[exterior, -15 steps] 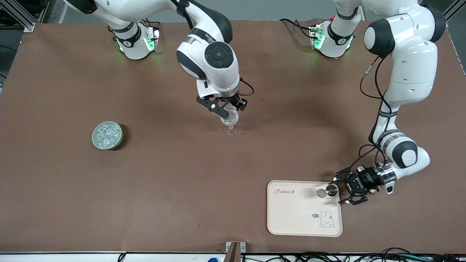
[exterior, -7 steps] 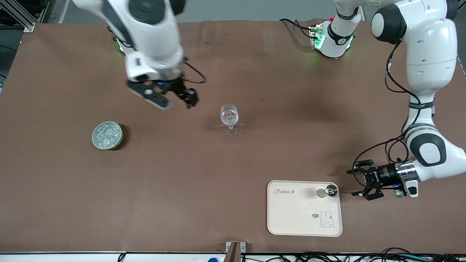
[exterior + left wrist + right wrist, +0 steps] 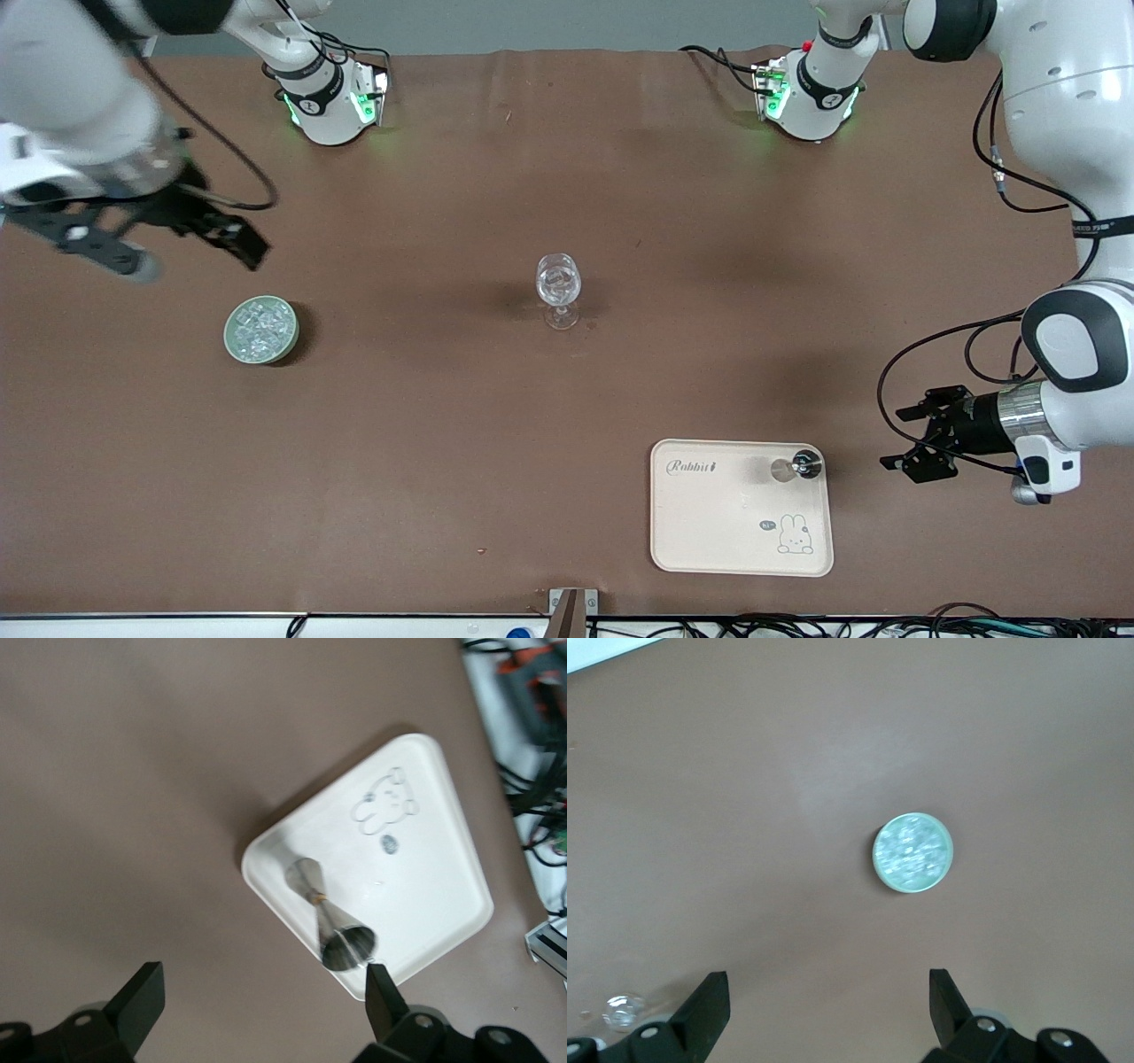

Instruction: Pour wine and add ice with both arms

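A clear stemmed wine glass (image 3: 558, 289) stands upright mid-table, and it also shows in the right wrist view (image 3: 622, 1010). A heap of ice cubes (image 3: 260, 324) fills a pale green bowl (image 3: 229, 342) toward the right arm's end, and the ice also shows in the right wrist view (image 3: 912, 849). My right gripper (image 3: 189, 254) is open and empty, up in the air beside the bowl. A metal jigger (image 3: 795, 466) stands on a cream tray (image 3: 709, 518). My left gripper (image 3: 897, 438) is open and empty, beside the tray's end and clear of the jigger (image 3: 330, 923).
The cream tray (image 3: 425, 890) with a rabbit drawing lies near the table's front edge, toward the left arm's end. Both arm bases stand along the table edge farthest from the front camera. Cables run along the front edge. Brown tabletop surrounds the glass.
My right gripper has left the wine glass and swung toward the right arm's end, near the ice bowl. My left gripper has drawn back from the jigger, off the tray.
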Robot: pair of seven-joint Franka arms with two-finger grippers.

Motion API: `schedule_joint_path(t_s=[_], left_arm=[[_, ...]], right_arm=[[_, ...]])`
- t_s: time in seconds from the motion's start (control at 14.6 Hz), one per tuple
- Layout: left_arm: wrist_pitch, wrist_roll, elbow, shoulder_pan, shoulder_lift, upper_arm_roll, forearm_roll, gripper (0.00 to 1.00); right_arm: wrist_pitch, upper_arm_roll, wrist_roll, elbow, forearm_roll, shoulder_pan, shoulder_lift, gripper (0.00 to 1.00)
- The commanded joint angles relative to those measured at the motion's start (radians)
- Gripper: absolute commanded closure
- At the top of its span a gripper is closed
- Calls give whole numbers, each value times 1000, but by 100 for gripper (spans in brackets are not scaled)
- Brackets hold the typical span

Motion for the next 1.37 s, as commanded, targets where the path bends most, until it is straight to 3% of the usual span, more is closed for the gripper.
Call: schedule_joint_path(t_s=[0.0,0.14,0.34,0.48,0.75,1.03,1.3], left_arm=[[-33,7,1,6,-84,-4,38,0],[-74,13,1,9,-126,-4,41,0],[-80,143,-2,7,-217,-5,119,4],[-143,281,-17,9,-282,-51,219,4],[-235,491,-66,9,-388,-141,426,6],[-235,595,-275,-7,-584,-185,517,6],[-140,596,-479,-25,-741,-192,525,6]], right_arm=[[-10,-139,-214,-49,33,1,-62,1],[-2,-205,-354,-49,60,-22,-62,1],[30,-212,-410,-69,110,-88,-63,1],[74,-207,-417,-121,111,-108,-89,1],[78,-212,-468,-101,122,-109,-85,1],[82,-213,-498,-103,159,-109,-86,0],[93,-215,-499,-109,174,-112,-88,0]])
